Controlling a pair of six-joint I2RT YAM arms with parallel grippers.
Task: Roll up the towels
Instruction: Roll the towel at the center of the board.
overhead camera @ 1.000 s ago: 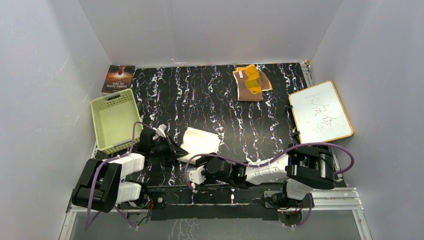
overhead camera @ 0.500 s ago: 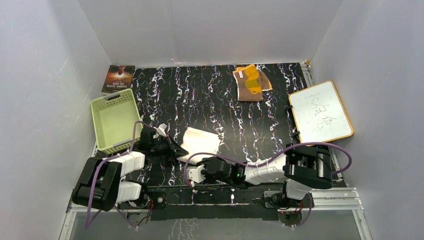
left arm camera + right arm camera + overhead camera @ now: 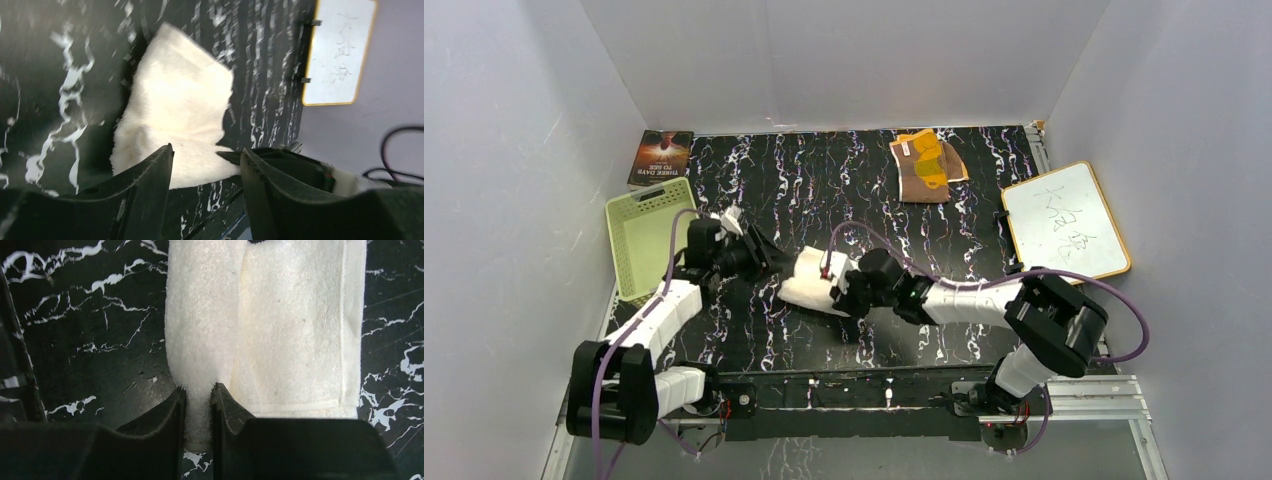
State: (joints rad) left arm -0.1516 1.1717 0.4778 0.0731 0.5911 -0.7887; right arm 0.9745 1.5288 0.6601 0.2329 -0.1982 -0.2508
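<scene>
- While the right hand (image 3: pixel 198 392) pinches a fold of the white towel (image 3: pixel 809 282) on the table (image 3: pixel 844 190), the left hand (image 3: pixel 766 264) gapes just beside it.
- Brown towel (image 3: pixel 929 165) lies at the back, well apart.
- Basket (image 3: pixel 649 240) and book (image 3: pixel 662 155) on the left; board (image 3: pixel 1064 225) on the right.

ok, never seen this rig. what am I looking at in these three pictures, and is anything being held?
These are two robot arms bolted at the near edge of a black marbled table. The overhead view looks down from behind them. The other two views come from a camera on each wrist, with that arm's own fingers at the bottom. The right gripper pinches a fold of the cream towel. The left gripper is open, facing that towel and holding nothing. Elsewhere on the table lie the brown towel, a green basket, a book and a whiteboard.
</scene>
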